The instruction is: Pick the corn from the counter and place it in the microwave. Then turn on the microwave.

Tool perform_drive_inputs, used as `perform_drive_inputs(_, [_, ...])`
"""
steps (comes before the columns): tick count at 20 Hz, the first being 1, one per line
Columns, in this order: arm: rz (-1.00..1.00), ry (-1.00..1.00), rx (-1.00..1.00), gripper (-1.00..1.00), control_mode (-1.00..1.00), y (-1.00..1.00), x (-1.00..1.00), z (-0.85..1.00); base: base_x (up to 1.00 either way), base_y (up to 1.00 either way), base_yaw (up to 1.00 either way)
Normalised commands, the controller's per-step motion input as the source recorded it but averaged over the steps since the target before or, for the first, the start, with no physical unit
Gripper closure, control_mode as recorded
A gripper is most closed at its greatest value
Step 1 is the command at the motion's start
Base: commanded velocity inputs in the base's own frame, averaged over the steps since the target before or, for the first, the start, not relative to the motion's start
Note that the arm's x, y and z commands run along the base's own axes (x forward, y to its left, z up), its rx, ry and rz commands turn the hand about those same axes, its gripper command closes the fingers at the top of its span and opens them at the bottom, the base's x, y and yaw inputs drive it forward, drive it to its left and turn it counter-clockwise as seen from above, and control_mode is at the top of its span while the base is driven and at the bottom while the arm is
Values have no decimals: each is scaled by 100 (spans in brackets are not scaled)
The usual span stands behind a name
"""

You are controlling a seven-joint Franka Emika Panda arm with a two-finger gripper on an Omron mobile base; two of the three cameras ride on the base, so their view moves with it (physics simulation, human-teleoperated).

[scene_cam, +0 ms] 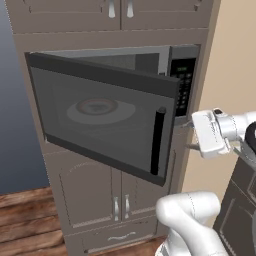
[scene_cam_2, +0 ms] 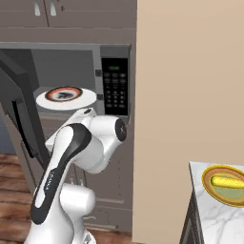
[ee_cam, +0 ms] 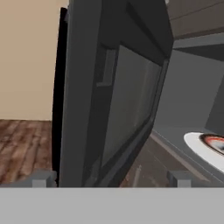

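Observation:
The corn (scene_cam_2: 228, 182) lies in a gold-rimmed round dish (scene_cam_2: 209, 188) on the counter (scene_cam_2: 214, 221) at the lower right. The microwave (scene_cam: 170, 54) is built into the brown cabinets, and its dark glass door (scene_cam: 100, 115) stands partly open. Its black keypad (scene_cam_2: 116, 86) has a green display. Inside rests a white round plate (scene_cam_2: 66, 98) with a red-brown ring. My gripper (scene_cam: 190, 135) is open beside the door's free edge, just right of the black bar handle (scene_cam: 158, 142). In the hand view the door's edge (ee_cam: 83, 96) stands between my gripper's (ee_cam: 111, 179) spread fingertips, apart from both.
A tall beige wall panel (scene_cam_2: 190, 81) separates the microwave cabinet from the counter. Cabinet doors (scene_cam: 100, 195) sit below the microwave and more above it. The floor (scene_cam: 25, 220) is wood. My own arm (scene_cam_2: 71, 157) fills the foreground of the right base view.

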Motion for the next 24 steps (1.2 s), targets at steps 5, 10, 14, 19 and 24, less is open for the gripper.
perform_drive_inputs(5, [14,-2,1,-100,-100,25,18,-13,0,0,0])
perform_drive_inputs(10, [13,-2,0,-100,-100,29,21,-14,0,0,0])
perform_drive_inputs(14, [13,-2,0,-100,-100,32,18,-14,0,0,0])
perform_drive_inputs(19, [14,-3,0,-100,-100,31,11,-13,0,0,0])
perform_drive_inputs(24, [15,-9,0,-100,-100,29,1,-9,0,0,0])
